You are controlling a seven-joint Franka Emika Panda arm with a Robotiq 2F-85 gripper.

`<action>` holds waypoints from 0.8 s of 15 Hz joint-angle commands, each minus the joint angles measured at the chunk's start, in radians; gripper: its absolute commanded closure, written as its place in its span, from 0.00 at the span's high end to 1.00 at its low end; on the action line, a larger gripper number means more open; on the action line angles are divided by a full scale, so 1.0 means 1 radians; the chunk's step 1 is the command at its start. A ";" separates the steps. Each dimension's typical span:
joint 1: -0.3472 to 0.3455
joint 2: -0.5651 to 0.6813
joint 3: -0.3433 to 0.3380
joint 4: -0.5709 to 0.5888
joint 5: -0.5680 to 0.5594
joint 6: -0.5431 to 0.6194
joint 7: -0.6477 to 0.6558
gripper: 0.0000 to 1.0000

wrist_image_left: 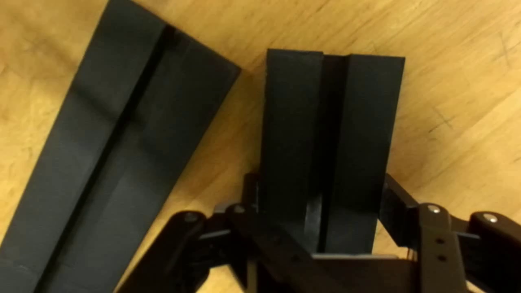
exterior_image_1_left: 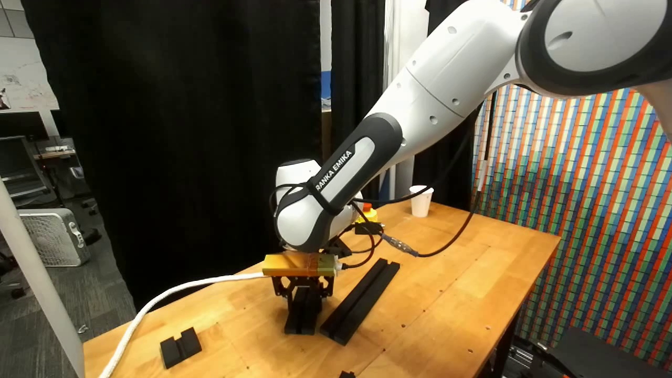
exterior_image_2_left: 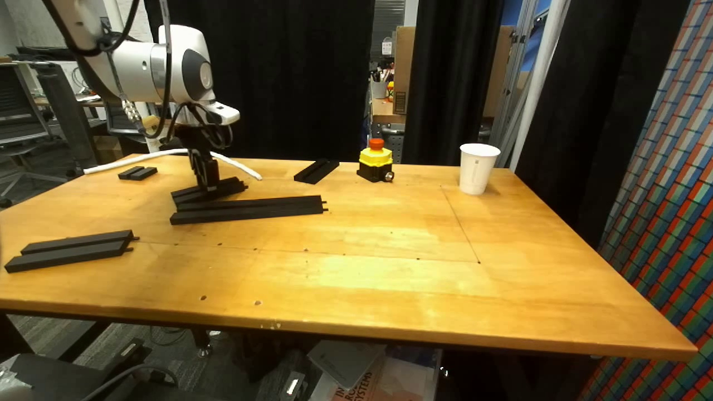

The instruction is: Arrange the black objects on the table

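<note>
Grooved black bar [wrist_image_left: 325, 138] held in the pincer [wrist_image_left: 320, 189]

The grooved black bar sits low at the wooden desk [exterior_image_2_left: 401, 289], nearer one end of it; whether its underside rests on the wood or is slightly raised is hard to judge. In the wrist view the pincer is clamped on it, the fingers [wrist_image_left: 399, 215] set against its two long sides and the groove running between them.

Just beside it lies the long black bar [exterior_image_2_left: 249, 210], also grooved and set at an angle: the two are closest at one end and spread toward the other, a strip of wood showing between them in the wrist view.

Further out, the small black block [exterior_image_1_left: 181, 346], cut by a single groove, lies near an edge of the desk. In an exterior view, the front black bar [exterior_image_2_left: 72, 253], with two short pegs at its end, lies apart from the gripped one, and the far black bar [exterior_image_2_left: 316, 171] lies diagonally near the back edge. Near that stands a red-and-yellow button [exterior_image_2_left: 376, 157] on a black base. A white cup [exterior_image_2_left: 476, 170] stands upright in both exterior views.

Above the pincer sits a yellow box [exterior_image_1_left: 294, 264], and a white cable [exterior_image_1_left: 184, 287] lies on the desk behind the pincer. Black curtains [exterior_image_1_left: 184, 131] hang behind.
</note>
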 commanded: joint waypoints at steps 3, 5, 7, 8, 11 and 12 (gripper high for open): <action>-0.040 -0.056 -0.053 0.001 -0.007 0.055 -0.086 0.46; -0.062 -0.084 -0.081 -0.009 -0.013 0.066 -0.110 0.46; -0.088 -0.113 -0.112 -0.021 -0.020 0.069 -0.131 0.46; -0.100 -0.125 -0.126 -0.028 -0.024 0.071 -0.140 0.46; -0.134 -0.161 -0.168 -0.051 -0.050 0.069 -0.158 0.46; -0.145 -0.170 -0.180 -0.062 -0.057 0.074 -0.161 0.46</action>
